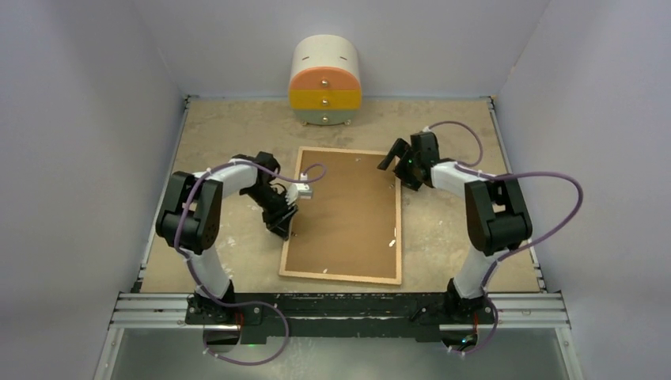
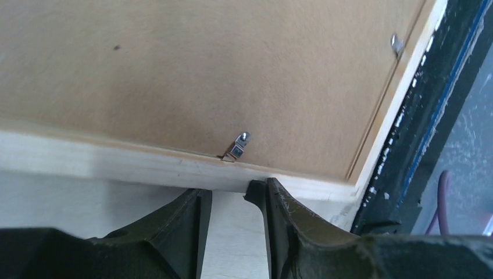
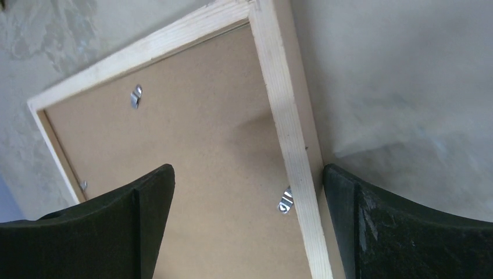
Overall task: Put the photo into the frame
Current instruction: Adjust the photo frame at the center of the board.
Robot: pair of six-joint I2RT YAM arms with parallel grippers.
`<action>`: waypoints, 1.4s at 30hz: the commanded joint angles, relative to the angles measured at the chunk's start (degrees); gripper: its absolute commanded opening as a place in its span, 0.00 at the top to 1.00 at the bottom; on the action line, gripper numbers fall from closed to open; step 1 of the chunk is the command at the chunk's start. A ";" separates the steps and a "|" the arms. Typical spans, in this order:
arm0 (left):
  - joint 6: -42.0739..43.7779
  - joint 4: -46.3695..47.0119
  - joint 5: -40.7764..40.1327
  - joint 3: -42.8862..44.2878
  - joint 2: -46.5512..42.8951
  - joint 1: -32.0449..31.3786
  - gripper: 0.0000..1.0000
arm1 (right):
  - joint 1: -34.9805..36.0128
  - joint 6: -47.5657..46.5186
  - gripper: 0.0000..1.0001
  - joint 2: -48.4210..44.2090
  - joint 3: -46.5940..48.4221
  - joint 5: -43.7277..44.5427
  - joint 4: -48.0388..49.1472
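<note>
You see the frame [image 1: 340, 277] lying flat on the table [image 1: 229, 127], back side up, with the brown backing board [image 1: 348, 214] showing inside it. Its long axis runs from the near edge toward the drawer cabinet [image 1: 325, 83], and the far end leans slightly right. The left gripper [image 2: 232, 195] sits low at the left rail, fingers narrowly parted and holding nothing; contact with the rail cannot be confirmed. The right gripper [image 3: 249, 171] hovers over the far right corner, jaws spread wide, empty. A metal tab [image 2: 238, 148] lies over the board's edge.
</note>
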 commanded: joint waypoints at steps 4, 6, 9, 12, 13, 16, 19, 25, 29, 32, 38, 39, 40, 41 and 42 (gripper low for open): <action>2.05 2.10 -3.43 -3.29 0.89 -11.04 0.61 | 10.51 -0.47 0.01 10.44 14.81 -6.31 -1.97; 2.02 1.46 -1.80 -2.74 0.75 -12.34 0.61 | 12.26 -0.98 0.01 13.83 19.35 -7.82 -3.74; 2.07 0.38 0.63 -0.89 1.10 -13.33 0.60 | 14.47 -1.54 0.01 18.15 25.16 -9.38 -6.16; 1.60 0.68 1.33 0.29 1.61 -14.02 0.60 | 16.83 -1.63 0.01 21.66 28.99 -10.24 -7.01; 1.40 1.03 1.62 0.43 1.85 -14.13 0.60 | 17.58 -1.61 0.01 22.89 30.35 -10.59 -7.25; 0.67 1.83 2.32 0.82 3.08 -14.63 0.60 | 20.13 -1.77 0.01 27.02 35.36 -11.93 -9.19; 0.49 1.91 3.26 0.98 3.68 -15.20 0.59 | 22.73 -1.95 0.01 30.57 39.59 -12.89 -10.07; -0.36 1.04 5.94 2.00 3.18 -16.31 0.56 | 25.65 -2.11 0.01 36.49 47.85 -15.68 -10.77; 0.23 -2.46 8.30 3.50 0.47 -15.74 0.46 | 24.89 -7.72 0.01 34.28 51.26 -13.73 -15.35; 1.83 -7.39 10.00 4.97 -3.32 -13.60 0.42 | 22.47 -10.82 0.01 27.40 48.91 -8.82 -18.74; 11.10 -20.26 10.72 13.21 -6.24 -2.50 0.41 | 16.45 -10.37 0.01 11.09 32.23 -1.87 -19.89; 11.62 -20.80 9.32 15.17 -6.25 0.10 0.41 | 16.21 -9.89 0.01 8.23 28.90 -0.53 -20.14; 12.21 -20.84 8.33 17.77 -5.98 3.12 0.41 | 16.05 -9.50 0.01 5.53 25.94 0.75 -20.55; 12.39 -20.58 7.24 19.87 -5.32 6.06 0.42 | 15.87 -9.03 0.01 2.89 22.72 1.97 -21.16; 12.07 -19.88 6.00 22.43 -4.30 9.16 0.42 | 15.57 -8.41 0.01 0.10 19.68 2.80 -21.66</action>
